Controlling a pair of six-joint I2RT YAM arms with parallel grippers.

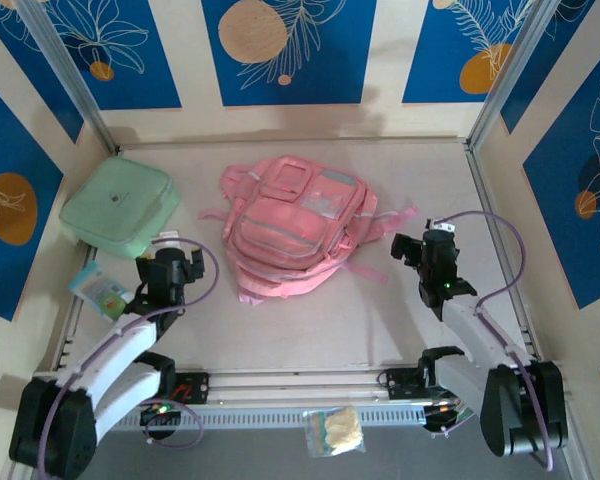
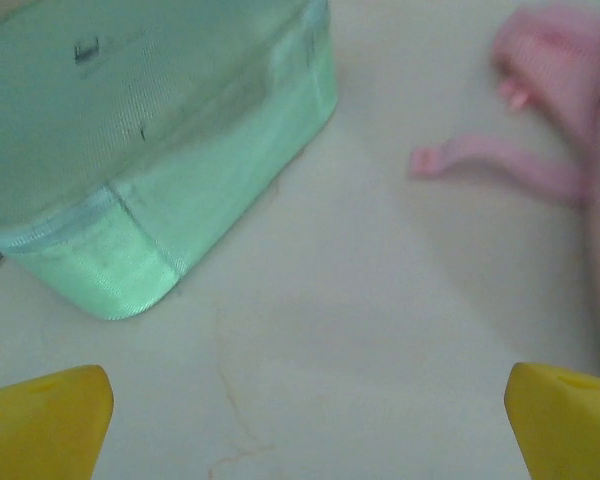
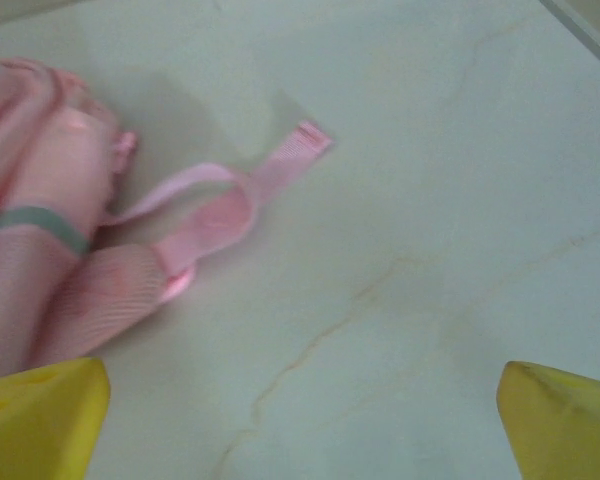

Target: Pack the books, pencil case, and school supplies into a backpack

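Note:
The pink backpack [image 1: 290,225] lies flat in the middle of the table, front pockets up and straps spread. My left gripper [image 1: 172,258] hovers left of it, open, with bare table between its yellow fingertips [image 2: 50,415]; the left wrist view has a backpack strap [image 2: 500,170] at upper right. To the backpack's right, my right gripper [image 1: 422,246] is open and holds nothing; its yellow fingertips [image 3: 40,410] frame bare table, just below a pink strap end [image 3: 270,175]. The backpack's side [image 3: 40,240] is at left in that view. The books are out of view.
A mint green square pouch [image 1: 117,205] [image 2: 150,130] lies at the back left, just ahead of my left gripper; I cannot tell whether it is the pencil case. A small teal packet [image 1: 100,290] sits by the left wall. A clear bag [image 1: 335,430] rests on the near rail.

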